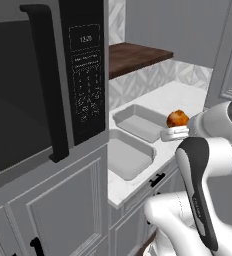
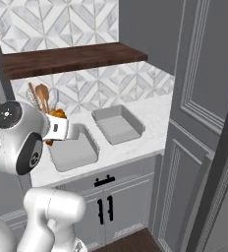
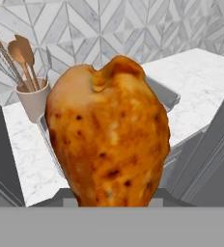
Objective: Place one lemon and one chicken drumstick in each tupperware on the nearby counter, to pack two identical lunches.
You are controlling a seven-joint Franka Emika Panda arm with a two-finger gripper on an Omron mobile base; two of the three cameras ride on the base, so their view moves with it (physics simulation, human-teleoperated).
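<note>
Your gripper is clamped on a chicken drumstick, which stands up out of the jaws with its fat browned end uppermost. From the left base view you see it as an orange-brown lump at the front of the hand, held above the counter's front edge, near the corner of the farther tupperware. The nearer tupperware lies just beside that one, next to the tall cabinet that carries the microwave. Both trays sit flat on the white marble, and what you can see of their floors is bare.

From the right base view, the drumstick peeks out behind the white wrist, over the left-hand tray, while the other tray lies to its right, closer to the tiled wall.

Through the hand camera the meat blocks most of your sight; behind it you can pick out a cup of wooden utensils and a tray rim.
</note>
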